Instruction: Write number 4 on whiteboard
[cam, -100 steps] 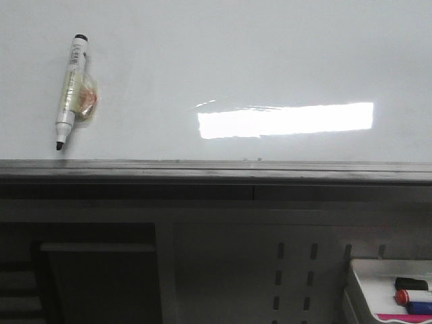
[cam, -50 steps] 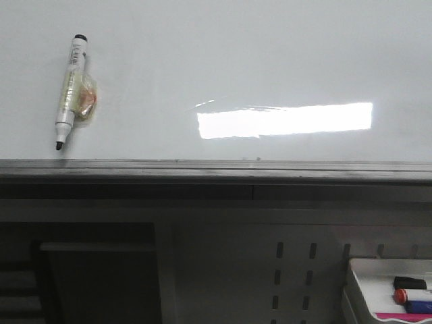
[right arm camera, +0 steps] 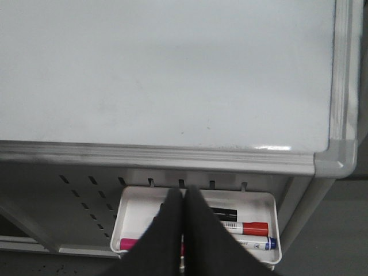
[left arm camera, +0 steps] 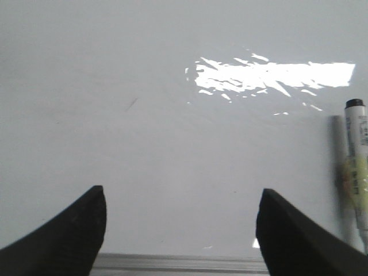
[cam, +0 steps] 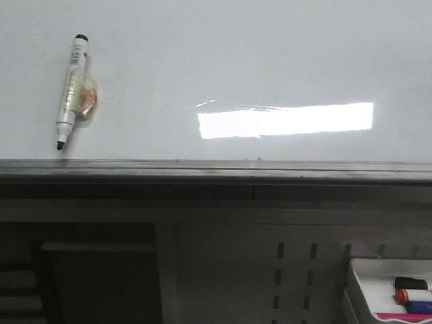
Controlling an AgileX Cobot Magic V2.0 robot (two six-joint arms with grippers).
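Right, whiteboard [cam: 270, 54]: glossy white, filling the upper part of the front view, with nothing written on it that I can see
Reflection [cam: 285, 120]: bright rectangular bar of light on the whiteboard, a little above the rail and to the right of the marker
Rail [cam: 216, 170]: grey metal strip running along the whiteboard's lower edge, edge to edge in the front view
Marker pen [cam: 70, 89]: white barrel, black tip pointing down, lying against the whiteboard near its left side, slightly tilted, tip just above the rail; a yellowish patch clings to its barrel; it also shows at the edge of the left wrist view
Left gripper [left arm camera: 181, 230]: two dark fingers [left arm camera: 75, 230] spread wide apart, nothing between them, facing the bare whiteboard with the marker pen off to one side and apart from both fingers
Right gripper [right arm camera: 184, 213]: fingers pressed together with no gap, holding nothing, hanging in front of the tray below the whiteboard's corner
Tray [right arm camera: 135, 201]: small white box below the rail at the whiteboard's right end, with a black, a red-capped and a blue-capped marker inside, plus a pink one along its near edge
Panel [cam: 297, 277]: grey metal with slots, below the rail, beside the tray
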